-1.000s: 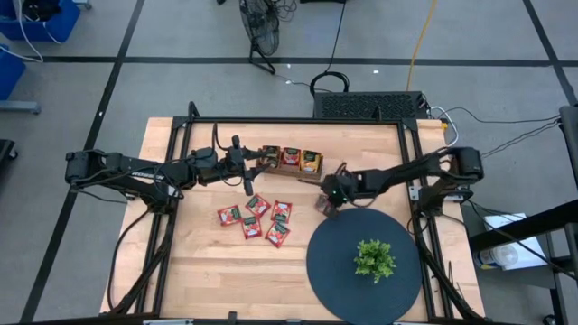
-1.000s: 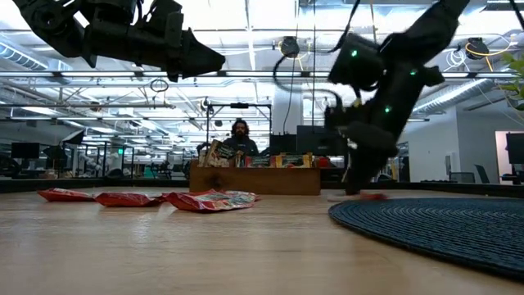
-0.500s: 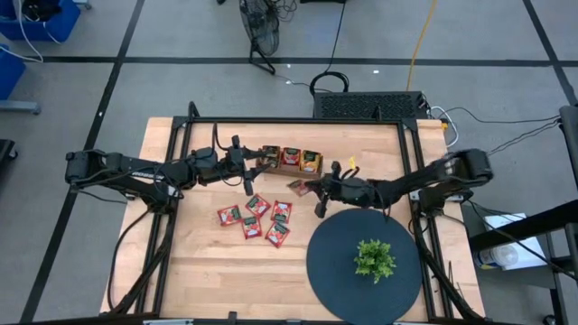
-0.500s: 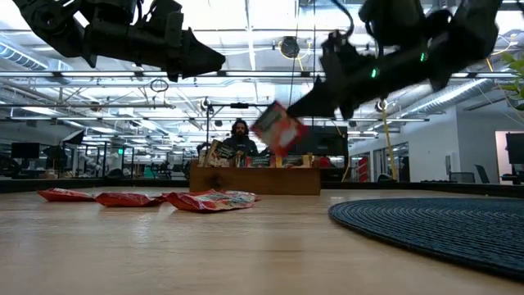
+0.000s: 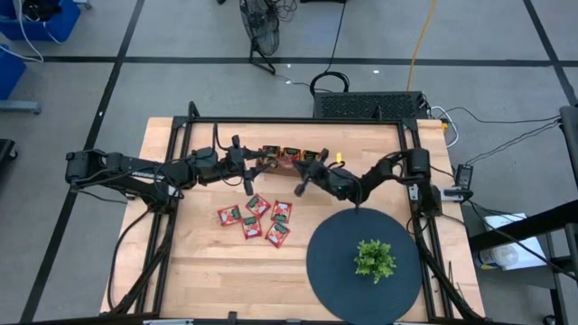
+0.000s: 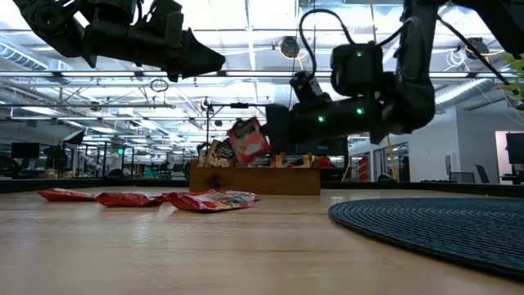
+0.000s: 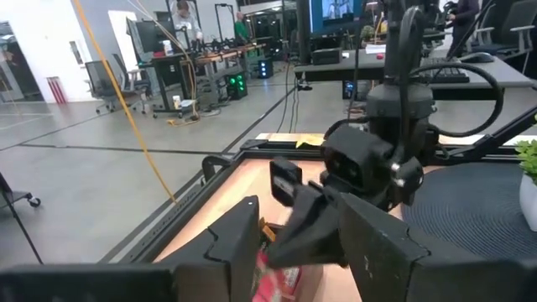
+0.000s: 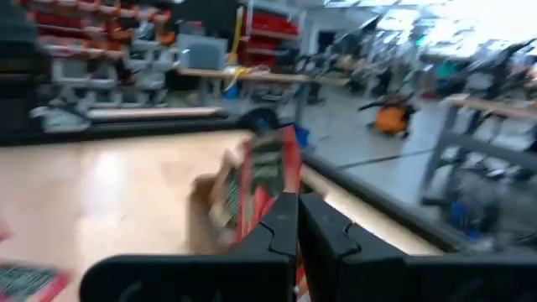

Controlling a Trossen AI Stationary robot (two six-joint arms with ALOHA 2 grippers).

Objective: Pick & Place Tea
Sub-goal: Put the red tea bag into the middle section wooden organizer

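Pinching a small flat red tea sachet [image 6: 247, 139] between pressed-together fingers, my right gripper [image 5: 302, 181] hovers above the brown wooden three-compartment tray [image 5: 291, 161] (already stocked). My left gripper [image 5: 249, 178], fingers partly spread, waits beside the tray; five loose red sachets [image 5: 256, 218] lie nearby.

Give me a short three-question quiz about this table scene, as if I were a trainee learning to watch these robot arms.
1. True or false: the right gripper holds a small flat red tea sachet up in the air.
2. Where do the loose red sachets lie? A) on the round dark woven mat B) on the bare wooden table C) on the floor
3. Fill in: the small green plant stands on the ______.

Key: 1 true; 2 B; 3 mat. The left gripper waits beside the brown wooden tray.
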